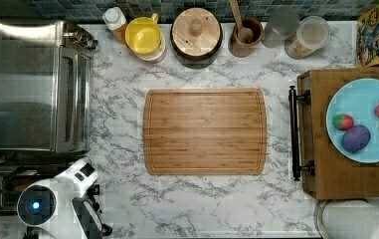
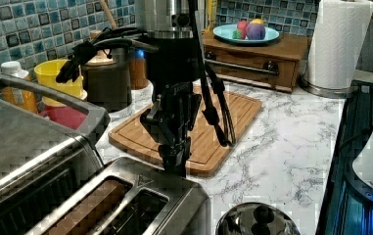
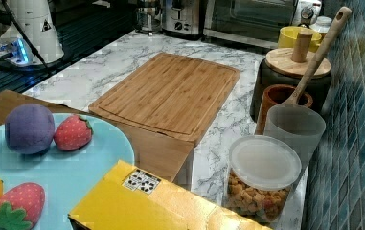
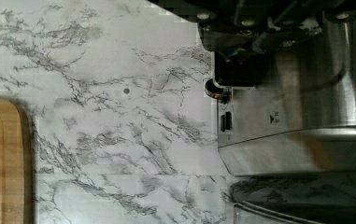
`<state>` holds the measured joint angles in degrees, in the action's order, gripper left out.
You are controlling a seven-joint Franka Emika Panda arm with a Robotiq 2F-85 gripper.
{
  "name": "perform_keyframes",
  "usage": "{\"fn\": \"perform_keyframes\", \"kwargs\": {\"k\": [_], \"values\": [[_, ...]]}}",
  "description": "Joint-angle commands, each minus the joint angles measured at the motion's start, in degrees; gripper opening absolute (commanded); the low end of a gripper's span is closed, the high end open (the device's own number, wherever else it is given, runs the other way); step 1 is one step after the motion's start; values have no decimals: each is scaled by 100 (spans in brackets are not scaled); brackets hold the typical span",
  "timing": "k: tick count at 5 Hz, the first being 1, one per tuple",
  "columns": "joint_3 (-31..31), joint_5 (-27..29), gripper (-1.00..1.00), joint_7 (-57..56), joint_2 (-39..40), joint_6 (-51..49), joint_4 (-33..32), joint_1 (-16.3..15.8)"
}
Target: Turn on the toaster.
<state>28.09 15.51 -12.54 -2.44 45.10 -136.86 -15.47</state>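
The toaster (image 2: 140, 200) is a small brushed-steel box with two long top slots, standing at the bottom of the left view's left half. In the top view it (image 1: 5, 194) sits at the lower left, mostly covered by my white arm. My gripper (image 2: 175, 164) points straight down, fingers together, with its tips at the toaster's end edge. In the wrist view the gripper (image 4: 241, 44) hangs right over the black lever (image 4: 234, 70), with a small knob (image 4: 210, 89) beside it on the toaster's steel end (image 4: 297, 121). Whether the tips touch the lever is hidden.
A large steel toaster oven (image 1: 38, 84) stands directly beside the toaster. A round shiny kettle (image 2: 257, 220) sits close on the other side. A wooden cutting board (image 1: 204, 132) lies mid-counter. Jars line the tiled back wall, and a wooden box (image 1: 341, 169) bears a plate of toy fruit.
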Motion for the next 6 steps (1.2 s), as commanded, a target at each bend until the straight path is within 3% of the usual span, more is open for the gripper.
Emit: {"fn": "perform_keyframes", "kwargs": {"k": [1,3,4,6], "values": [[-49,111,-100,27,194,-108,233,39],[-218,-379,-100,259,1285,120,-161,138],[-494,-268,-100,13,1764,449,-616,205],[-496,-267,-100,12,1764,450,-616,204]]}}
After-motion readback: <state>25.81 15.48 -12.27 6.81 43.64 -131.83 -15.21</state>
